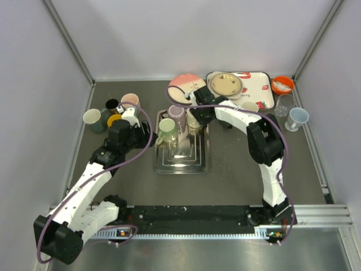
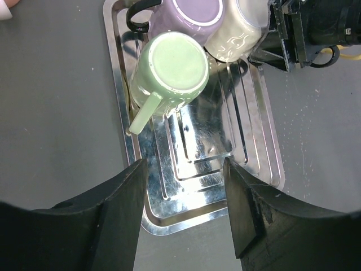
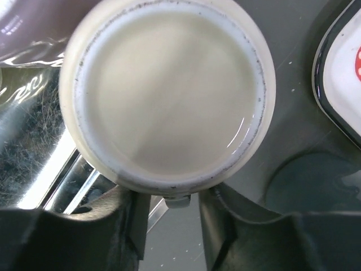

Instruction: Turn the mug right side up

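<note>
cream mug [image 3: 169, 96] is upside down, base up, at the far right end of the steel tray [image 2: 265, 169] on the bench [image 2: 56, 113], just beside the purple mug [image 2: 189, 14]

right claw [image 3: 172, 217] is low at its side, fingers either side of a small cream stub on the wall; can't tell if it's clamped or only around it

left claw [image 2: 183, 209] is wide with nothing between the fingers, hovering just off the tray's left edge; green mug [image 2: 172, 68] just ahead, also base up, handle pointing back at the claw
</note>
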Controlling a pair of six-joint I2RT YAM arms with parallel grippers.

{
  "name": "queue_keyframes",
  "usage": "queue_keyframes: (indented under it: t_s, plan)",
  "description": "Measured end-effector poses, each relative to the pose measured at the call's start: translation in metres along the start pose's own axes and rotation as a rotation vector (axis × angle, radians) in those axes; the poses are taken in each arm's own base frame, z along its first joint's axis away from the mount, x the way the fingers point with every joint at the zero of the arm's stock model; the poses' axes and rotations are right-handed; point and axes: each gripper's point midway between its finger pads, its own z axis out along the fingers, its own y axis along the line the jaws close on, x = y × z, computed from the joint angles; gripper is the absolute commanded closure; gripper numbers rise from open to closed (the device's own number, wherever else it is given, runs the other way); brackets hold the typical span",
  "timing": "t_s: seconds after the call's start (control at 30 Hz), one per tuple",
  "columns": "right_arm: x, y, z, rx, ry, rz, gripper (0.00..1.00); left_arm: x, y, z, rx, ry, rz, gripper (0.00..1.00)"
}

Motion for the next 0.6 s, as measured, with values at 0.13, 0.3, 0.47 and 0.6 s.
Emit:
queue_keyframes:
  t_s: [0.13,0.3,0.47,0.6]
  plan:
    - [0.0048,0.0017,0.0015,-0.007,0.018,0.005,0.79,0.0005,-0.0002,0.0000,0.002,0.002,0.000,0.40]
    - [0.0050,0.0040,0.0014,-0.018,0.019,0.015,0.91,0.0028,-0.0001,0.0004,0.004,0.008,-0.001,0.40]
    - [0.0047,0.0057,0.0008,-0.024,0.016,0.028,1.00,0.0030,-0.0006,0.0004,0.007,0.009,-0.001,0.40]
    - [0.0080,0.0092,-0.0049,-0.026,0.017,0.049,1.00,0.0030,-0.0006,0.0004,0.007,0.009,-0.001,0.40]
